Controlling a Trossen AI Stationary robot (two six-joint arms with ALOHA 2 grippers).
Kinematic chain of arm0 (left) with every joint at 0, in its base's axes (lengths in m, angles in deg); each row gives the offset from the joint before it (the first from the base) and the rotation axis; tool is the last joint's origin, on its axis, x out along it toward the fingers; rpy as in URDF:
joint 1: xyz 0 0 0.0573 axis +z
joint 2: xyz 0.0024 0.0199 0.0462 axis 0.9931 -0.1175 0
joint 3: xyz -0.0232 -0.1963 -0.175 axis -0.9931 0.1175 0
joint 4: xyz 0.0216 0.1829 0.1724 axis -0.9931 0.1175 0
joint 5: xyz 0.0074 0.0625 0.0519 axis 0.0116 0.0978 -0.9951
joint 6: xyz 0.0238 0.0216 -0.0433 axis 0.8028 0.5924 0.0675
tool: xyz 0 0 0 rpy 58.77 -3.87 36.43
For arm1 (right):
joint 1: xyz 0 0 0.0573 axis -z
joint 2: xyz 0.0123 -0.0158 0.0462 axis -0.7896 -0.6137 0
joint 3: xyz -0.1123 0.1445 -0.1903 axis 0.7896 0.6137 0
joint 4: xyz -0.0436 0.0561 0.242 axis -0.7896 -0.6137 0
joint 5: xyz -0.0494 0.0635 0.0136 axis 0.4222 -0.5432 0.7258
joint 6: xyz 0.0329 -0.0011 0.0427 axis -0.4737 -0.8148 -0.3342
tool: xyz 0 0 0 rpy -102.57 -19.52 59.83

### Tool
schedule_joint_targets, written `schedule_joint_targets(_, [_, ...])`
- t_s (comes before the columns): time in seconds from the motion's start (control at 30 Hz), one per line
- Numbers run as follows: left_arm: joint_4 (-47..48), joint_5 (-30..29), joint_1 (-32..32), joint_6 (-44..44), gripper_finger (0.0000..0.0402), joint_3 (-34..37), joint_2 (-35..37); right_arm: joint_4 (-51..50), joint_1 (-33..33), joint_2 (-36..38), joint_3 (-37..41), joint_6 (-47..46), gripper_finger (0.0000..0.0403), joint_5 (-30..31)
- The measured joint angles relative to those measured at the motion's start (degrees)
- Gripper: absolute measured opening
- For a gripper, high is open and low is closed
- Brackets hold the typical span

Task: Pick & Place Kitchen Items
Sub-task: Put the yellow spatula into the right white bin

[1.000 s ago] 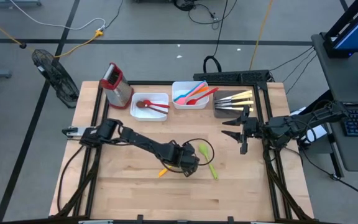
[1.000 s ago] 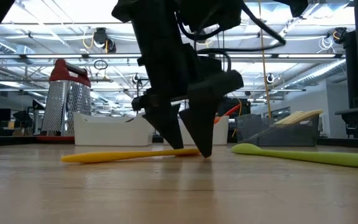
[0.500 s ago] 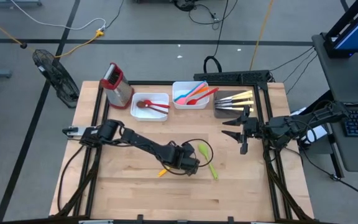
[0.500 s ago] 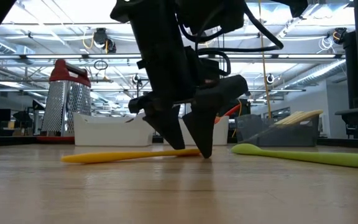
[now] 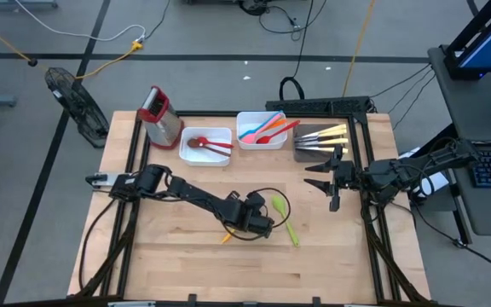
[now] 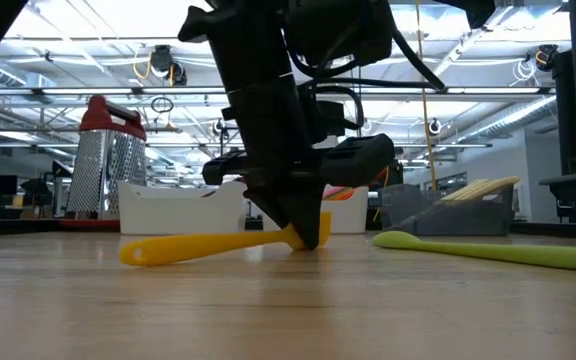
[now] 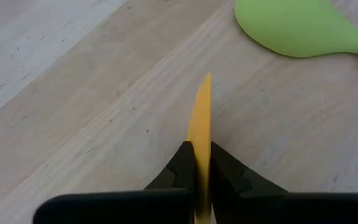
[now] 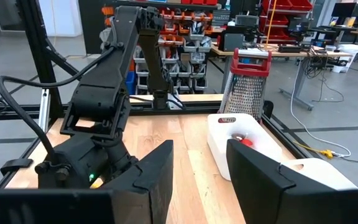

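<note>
A yellow utensil (image 6: 208, 245) lies on the wooden table (image 5: 186, 256) near its middle, and my left gripper (image 6: 306, 238) is shut on it. In the left wrist view the yellow utensil (image 7: 199, 112) stands on edge between the dark fingers. A green spoon (image 5: 285, 219) lies flat just to the right of that gripper; the left wrist view shows the green spoon's bowl (image 7: 297, 28). My right gripper (image 5: 326, 181) hangs open above the table's right side, with nothing between its fingers (image 8: 160, 174). My left gripper pinches the yellow utensil between its two fingers (image 7: 182, 169), near the end (image 7: 201, 155) that points toward the table's right edge. The fingers come steeply from above and lie across it. The held end is slightly raised; the other end (image 6: 133, 255) rests on the table.
Along the far edge stand a red-topped grater (image 5: 158, 115), a white tray (image 5: 207, 145) with red utensils, a white tray (image 5: 261, 130) with blue, pink and orange utensils, and a dark tray (image 5: 322, 138) with pale-handled knives. Bare wood lies toward the near edge.
My left gripper has sunk a little, rolled at the wrist and shut on the yellow utensil. The utensil, which lay flat, is now turned on edge with its held end slightly raised, and its free end has slid a little toward the gripper.
</note>
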Motion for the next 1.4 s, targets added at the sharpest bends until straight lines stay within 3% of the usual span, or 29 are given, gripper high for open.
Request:
schedule_joint_targets(0.43, [0.66, 3.84, 1.66, 4.71, 0.0009, 0.96, 8.35, 0.03, 0.02, 0.0, 0.0, 0.0, 0.0141, 0.0])
schedule_joint_targets(0.87, [0.85, 1.47, 5.67, 0.68, 0.0009, 0.77, 23.02, -0.24, 0.02, 0.02, 0.0, 0.7, 0.0141, 0.0])
schedule_joint_targets(1.03, [-9.49, -1.2, 8.03, 3.67, 0.0009, 0.71, 27.65, -0.6, 0.02, 0.02, 0.0, 1.46, 0.0141, -0.13])
schedule_joint_targets(1.23, [-26.02, 0.08, 12.05, 10.18, 0.0009, 0.55, 28.64, -0.8, 0.05, 0.0, 0.02, 1.49, 0.0141, 0.19])
schedule_joint_targets(1.4, [-34.13, 2.48, 15.78, 11.9, 0.0009, 0.57, 28.4, -0.6, 1.14, -0.12, 0.02, -4.07, 0.0141, 7.62])
